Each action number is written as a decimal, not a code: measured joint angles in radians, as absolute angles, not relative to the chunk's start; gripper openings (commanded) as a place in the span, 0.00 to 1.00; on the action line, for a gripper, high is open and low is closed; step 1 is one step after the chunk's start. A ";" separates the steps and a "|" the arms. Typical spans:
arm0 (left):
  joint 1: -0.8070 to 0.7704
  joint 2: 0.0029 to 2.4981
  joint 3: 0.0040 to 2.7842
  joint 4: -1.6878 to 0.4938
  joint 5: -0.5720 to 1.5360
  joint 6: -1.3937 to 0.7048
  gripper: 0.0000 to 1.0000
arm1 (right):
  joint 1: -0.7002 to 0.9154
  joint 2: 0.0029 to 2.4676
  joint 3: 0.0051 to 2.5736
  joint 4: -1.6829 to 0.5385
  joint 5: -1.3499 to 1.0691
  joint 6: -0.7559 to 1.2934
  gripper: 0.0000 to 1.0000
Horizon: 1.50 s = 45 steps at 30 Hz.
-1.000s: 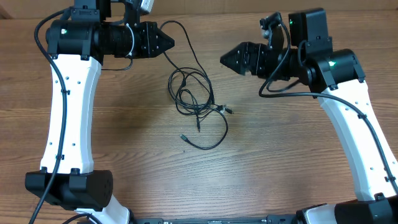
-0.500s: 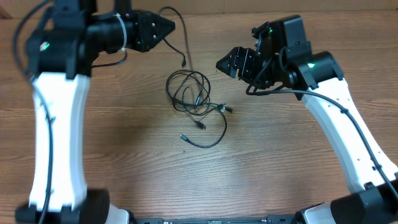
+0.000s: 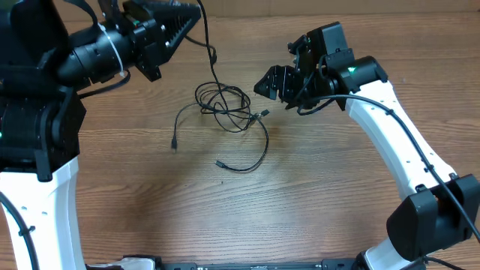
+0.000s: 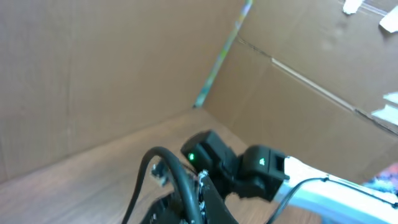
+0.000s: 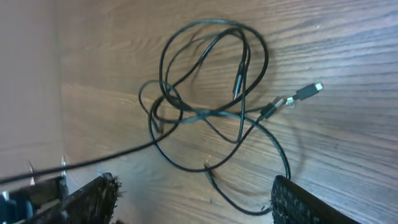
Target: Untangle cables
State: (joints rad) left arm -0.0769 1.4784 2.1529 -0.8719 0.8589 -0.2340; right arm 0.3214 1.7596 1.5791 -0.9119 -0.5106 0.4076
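left pincer (image 3: pixel 191 11) looked pinched shut on one strand of the cables (image 3: pixel 225 105), high at the far side. The strand ran from its tip down into the tangle. Its own wrist view showed the closed fingers too

right pincer (image 3: pixel 262 84) was wide open, fingers (image 5: pixel 87 196) splayed at both lower corners of its wrist view. It hovered just beside the tangle, gripping nothing

cables lay mid tabletop (image 3: pixel 150 210) between the arms: a few overlapped loops crossing at one dense spot (image 5: pixel 168 109), with one long tail curving toward the near edge. Plugs (image 5: pixel 308 92) stuck out free on the right pincer's side, and two more ends lay loose at left and near

handling, my read:
- very thin, limp and near weightless, so lifting one strand would likely drag the whole lot unless the other side is pinned
- the jacket probably runs slick, and a cord that thin could slip the pads unless pinched square
- plugs are the only rigid bits, good to hold but prone to snag going through a loop
- best hold is just behind a plug, or on a strand clear of the crossing
- the free plugs suit the open pincer, drawn away from the raised strand
- go slow, since a hard pull would tighten the crossing

no brand or writing was readable on the cables, the arms or the cardboard wall (image 4: pixel 93 68). Only a green LED (image 3: pixel 349 70) showed on the right arm
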 measured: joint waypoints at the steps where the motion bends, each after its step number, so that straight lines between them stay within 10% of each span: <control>1: -0.077 1.478 2.153 -0.860 0.854 -0.245 0.04 | 0.322 1.760 1.579 -0.915 -0.513 0.402 0.77; 19: -0.077 1.478 2.153 -0.822 0.799 -0.329 0.04 | 0.520 1.918 1.578 -0.912 -0.577 0.038 0.70; 31: -0.077 1.478 2.153 -0.878 0.785 -0.339 0.04 | 0.574 2.005 1.577 -0.835 -0.656 -0.021 0.04; 42: -0.077 1.480 2.153 -0.977 0.714 -0.339 0.04 | 0.540 1.944 1.583 -0.942 -0.670 -0.003 0.04; 44: -0.077 1.480 2.153 -0.977 0.698 -0.339 0.04 | 0.532 1.906 1.587 -0.935 -0.653 0.027 0.13; 45: -0.077 1.480 2.153 -0.977 0.691 -0.339 0.04 | 0.530 1.887 1.593 -0.919 -0.633 0.058 0.38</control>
State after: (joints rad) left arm -0.0769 1.4796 2.1529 -0.9771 0.6907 -0.3389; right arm 0.5297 1.8870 1.5932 -0.9192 -0.6334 0.0582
